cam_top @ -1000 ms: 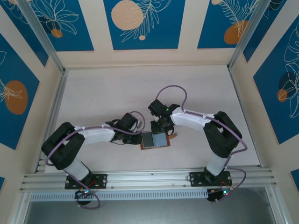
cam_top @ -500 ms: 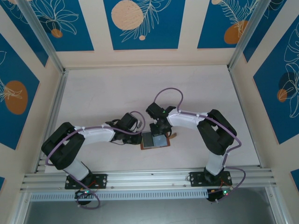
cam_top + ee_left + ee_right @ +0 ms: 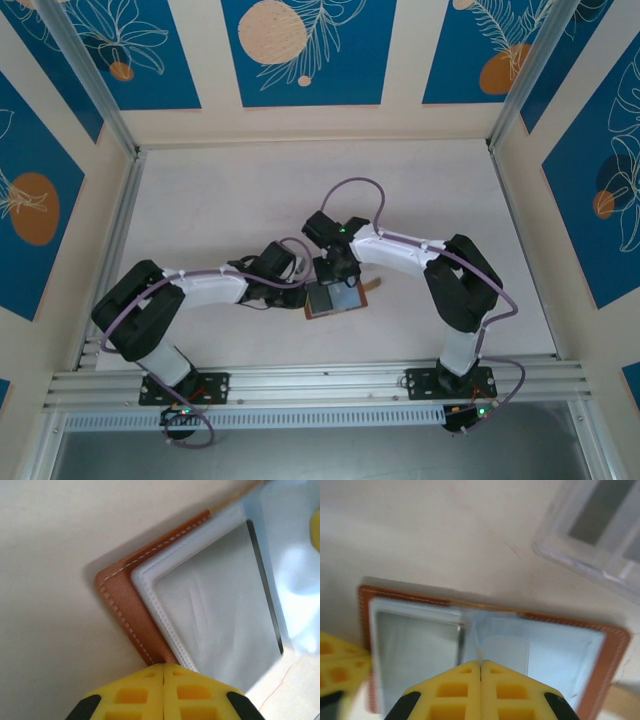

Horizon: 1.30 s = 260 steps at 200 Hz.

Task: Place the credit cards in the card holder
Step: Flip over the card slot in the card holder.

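The card holder [image 3: 345, 303] lies open flat on the table, brown leather with clear plastic sleeves inside. A grey credit card [image 3: 215, 605] sits inside one sleeve, and the right wrist view shows that card [image 3: 415, 650] on the left half. My left gripper [image 3: 164, 666] is shut, its tips resting on the holder's brown stitched edge [image 3: 125, 620] at the left side. My right gripper [image 3: 480, 662] is shut at the holder's middle fold, pinching a thin clear sleeve leaf that stands up between its tips. Both grippers meet over the holder, left gripper [image 3: 303, 290] and right gripper [image 3: 335, 285].
A clear plastic tray [image 3: 600, 525] lies just beyond the holder's far edge. The holder's small brown tab [image 3: 373, 287] sticks out to the right. Aluminium rails frame the table on the left, right and near sides.
My right gripper has closed and shifted slightly left onto the holder's fold, the right arm following. The left arm and the holder have barely moved.
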{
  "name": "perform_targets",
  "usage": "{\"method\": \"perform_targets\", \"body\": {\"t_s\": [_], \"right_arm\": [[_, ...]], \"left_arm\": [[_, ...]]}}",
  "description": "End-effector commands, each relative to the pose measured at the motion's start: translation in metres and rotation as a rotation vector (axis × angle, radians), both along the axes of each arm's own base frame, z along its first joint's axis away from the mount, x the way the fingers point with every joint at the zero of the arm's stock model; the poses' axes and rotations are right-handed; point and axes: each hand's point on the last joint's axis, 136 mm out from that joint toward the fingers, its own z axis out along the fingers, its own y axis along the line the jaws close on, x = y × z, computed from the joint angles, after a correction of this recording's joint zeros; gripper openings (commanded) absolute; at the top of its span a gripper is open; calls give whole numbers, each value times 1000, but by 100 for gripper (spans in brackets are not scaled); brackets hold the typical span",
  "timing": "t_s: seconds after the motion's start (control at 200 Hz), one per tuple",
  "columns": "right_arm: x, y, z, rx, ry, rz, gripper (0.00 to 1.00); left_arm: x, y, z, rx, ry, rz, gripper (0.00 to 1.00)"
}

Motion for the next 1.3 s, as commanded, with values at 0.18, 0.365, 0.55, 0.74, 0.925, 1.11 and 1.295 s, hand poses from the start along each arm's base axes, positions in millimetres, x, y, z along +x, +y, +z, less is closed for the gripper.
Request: {"method": "perform_targets", "body": {"t_s": [0.18,0.365,0.55,0.74,0.925,1.11,1.295], "right_arm": [[-29,36,-8,165,222,-92,28],[-28,54,36,437,221,-64,37],[-20,33,68,481,158,-67,40],[-18,-31,39,202,92,-195,36],[-28,-62,6,81,104,-264,33],[-16,-68,-10,-12,76,-254,33],[-3,-66,-24,-58,68,-227,34]], "left_arm": [[-25,25,-42,110,114,54,5],[-29,28,-44,107,116,74,5],[-28,28,-44,105,114,79,5],[-28,30,-40,102,107,76,6],[-28,30,-41,102,114,71,6],[-28,29,-44,106,121,64,6],[-29,29,-46,112,125,62,6]]}}
